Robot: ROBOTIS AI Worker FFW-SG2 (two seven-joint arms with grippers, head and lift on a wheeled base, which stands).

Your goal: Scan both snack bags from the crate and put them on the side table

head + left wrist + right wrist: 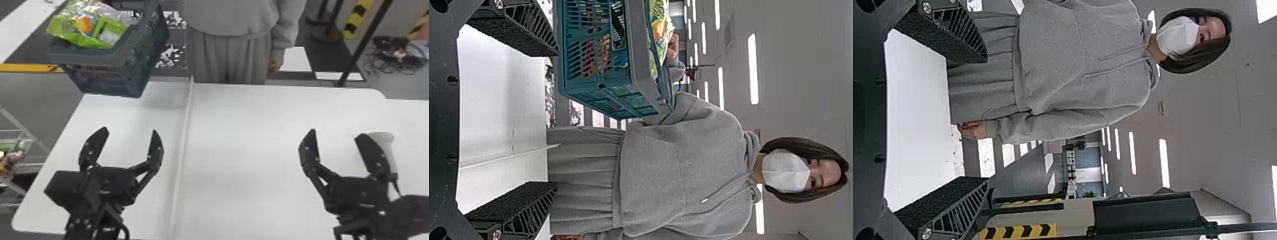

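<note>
the snack bag (pixel 84 25), green and shiny silver with an orange patch, lies on top of the load in the dark teal crate (pixel 86 58), partly over the rim. through the slots in the crate's side, the left wrist view shows red and orange packaging (pixel 601 52); whether that is the second bag, one cannot tell.

the crate is at the far left corner of the white desk (pixel 239 134), part of it out past the edge; whether its base touches the top is unclear. a person in grey (pixel 228 19) stands behind the desk, one hand (pixel 672 47) at the crate's far side by the bag, the other (pixel 276 63) hanging down.

the left end effector (pixel 130 129) is over the desk's left part, in front of the crate, its fingers spread with bare space between them. the right end effector (pixel 336 131) is over the right part, also spread and holding nothing. just beside its outer finger is a rounded white thing (pixel 384 138), partly hidden. a thin pale ridge (pixel 183 134) runs across the desk between the two.
</note>
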